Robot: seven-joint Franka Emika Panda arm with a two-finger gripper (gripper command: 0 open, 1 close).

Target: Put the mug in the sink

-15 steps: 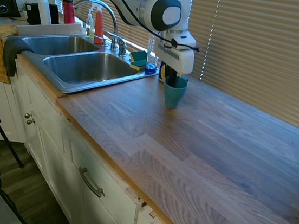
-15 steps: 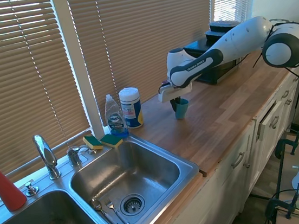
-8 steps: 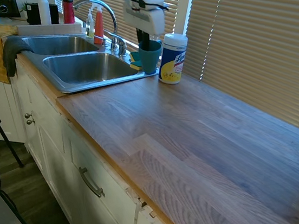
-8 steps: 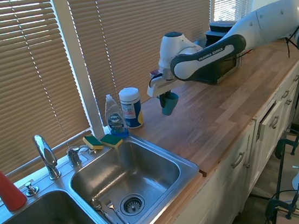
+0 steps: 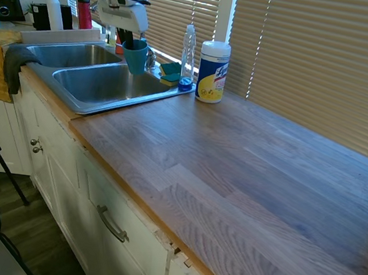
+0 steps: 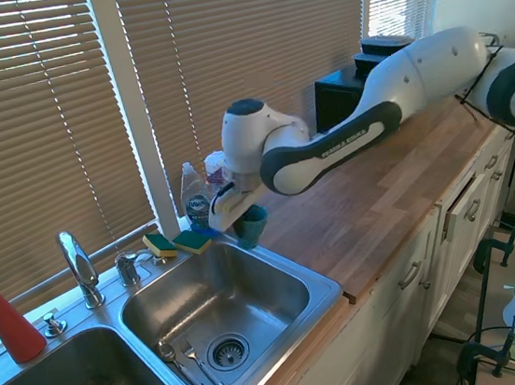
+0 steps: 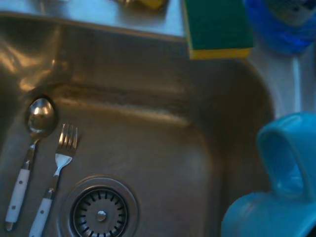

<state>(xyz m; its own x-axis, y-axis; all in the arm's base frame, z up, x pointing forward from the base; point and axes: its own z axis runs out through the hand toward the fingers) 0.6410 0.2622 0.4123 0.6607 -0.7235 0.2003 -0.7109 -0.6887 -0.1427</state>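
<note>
The teal-blue mug (image 5: 135,56) hangs in the air over the back corner of the sink's (image 5: 99,85) nearer basin, close to the sponges. My gripper (image 5: 131,42) is shut on its rim from above. From the other side, the mug (image 6: 250,226) hovers over the sink's right basin (image 6: 250,287), with the gripper (image 6: 240,217) on it. The mug (image 7: 276,197) shows a handle in the wrist view, above the steel sink floor (image 7: 148,148).
A spoon (image 7: 30,143) and fork (image 7: 53,173) lie beside the drain (image 7: 100,215). Sponges (image 6: 177,243), a dish soap bottle (image 5: 188,56) and a wipes canister (image 5: 212,72) stand along the sink's back edge. The curved faucet (image 6: 79,267) stands between the basins, and a red spray bottle (image 6: 7,323) stands beside it.
The arm lifted the mug off the wooden counter and carried it past the wipes canister to above the sink basin. The grip stayed shut throughout.
</note>
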